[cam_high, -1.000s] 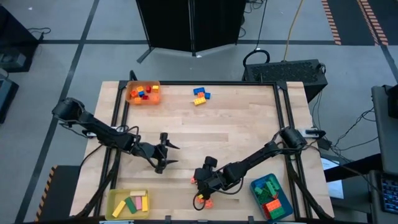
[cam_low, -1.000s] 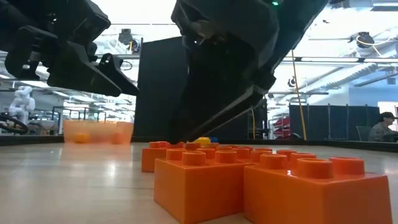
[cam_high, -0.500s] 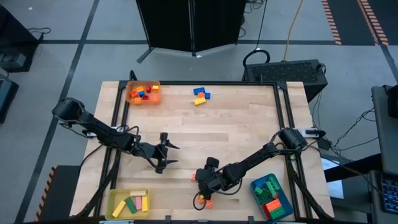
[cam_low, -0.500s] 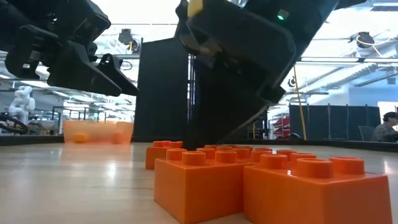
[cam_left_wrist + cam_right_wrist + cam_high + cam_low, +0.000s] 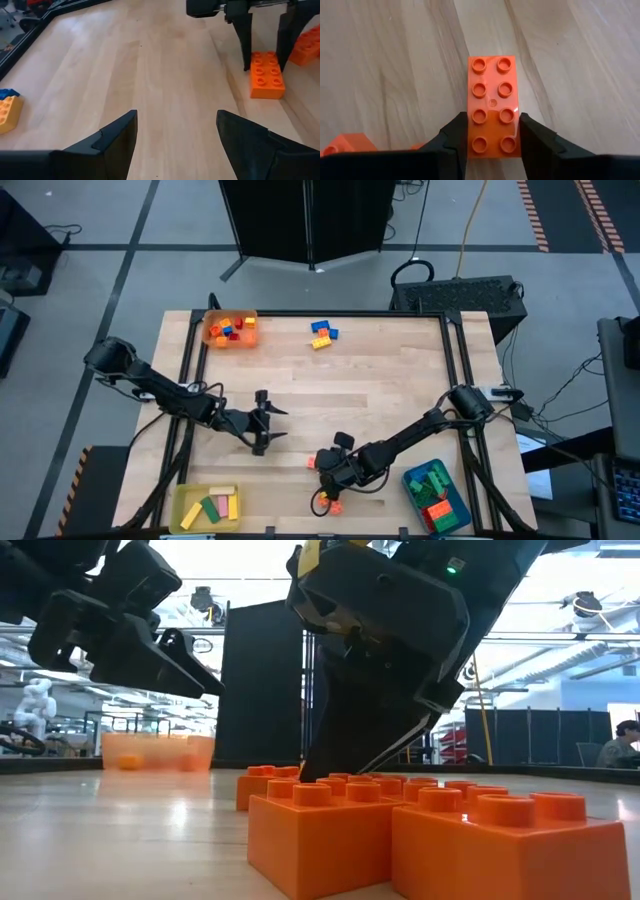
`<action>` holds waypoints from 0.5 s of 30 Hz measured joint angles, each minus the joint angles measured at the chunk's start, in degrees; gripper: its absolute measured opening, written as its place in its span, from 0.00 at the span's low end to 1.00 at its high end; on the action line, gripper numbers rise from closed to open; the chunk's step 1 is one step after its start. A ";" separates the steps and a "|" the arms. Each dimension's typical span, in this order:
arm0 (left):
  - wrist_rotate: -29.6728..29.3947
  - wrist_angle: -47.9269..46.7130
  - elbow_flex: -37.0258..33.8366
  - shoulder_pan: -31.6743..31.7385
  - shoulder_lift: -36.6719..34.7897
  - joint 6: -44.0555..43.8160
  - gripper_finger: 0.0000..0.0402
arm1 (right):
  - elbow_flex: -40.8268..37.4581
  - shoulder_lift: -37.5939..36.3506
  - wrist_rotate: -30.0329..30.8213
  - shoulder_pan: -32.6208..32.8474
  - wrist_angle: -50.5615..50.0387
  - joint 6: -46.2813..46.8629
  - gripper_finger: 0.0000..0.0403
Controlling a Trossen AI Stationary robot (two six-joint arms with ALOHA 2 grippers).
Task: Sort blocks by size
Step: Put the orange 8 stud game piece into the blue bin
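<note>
An orange two-by-four block (image 5: 491,105) lies flat on the wooden table (image 5: 380,390), studs up, near the front middle. My right gripper (image 5: 492,145) stands over it, shut on it, and the left wrist view shows that gripper (image 5: 262,65) straddling the block (image 5: 267,75). To the block's left, my left gripper (image 5: 268,423) hangs open above bare wood (image 5: 175,135). More orange blocks (image 5: 330,502) rest on the table by the front edge. My right gripper pinches the orange block between its two fingers (image 5: 452,140) by the two long sides (image 5: 470,135), near one end. The fingers come slanting down from above and lie across the block. The block lies flat on the table, studs up.
An orange tray (image 5: 231,330) with small blocks stands far left, a yellow tray (image 5: 207,507) near left, a blue tray (image 5: 436,495) near right. A blue and yellow cluster (image 5: 322,333) lies at the far middle. In the low view, large orange blocks (image 5: 430,840) fill the foreground.
My right gripper has tipped a little steeper over the orange block and its fingers have closed in onto the block's sides. The block has stayed in place on the table.
</note>
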 joint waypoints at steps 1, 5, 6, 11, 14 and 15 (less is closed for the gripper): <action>-0.26 -0.02 0.00 0.00 0.00 -0.05 0.68 | 0.00 -0.10 -0.04 0.13 -0.14 0.29 0.30; -2.54 -1.71 0.00 0.00 0.00 -1.49 0.68 | 0.00 -1.78 -0.02 1.20 -0.48 0.55 0.34; -2.98 -2.32 0.00 0.00 0.00 -1.50 0.68 | 0.00 -2.41 0.01 1.50 -0.92 0.72 0.34; -6.18 -2.17 0.00 0.07 0.02 0.38 0.68 | 0.00 -5.18 -0.12 2.79 -5.53 4.64 0.32; -8.95 -1.23 0.00 0.15 0.02 3.33 0.68 | 0.00 -7.98 -1.94 3.85 -10.30 9.11 0.31; -9.04 -0.65 0.00 0.22 0.02 4.04 0.68 | 0.00 -8.97 -2.50 4.34 -11.94 10.79 0.31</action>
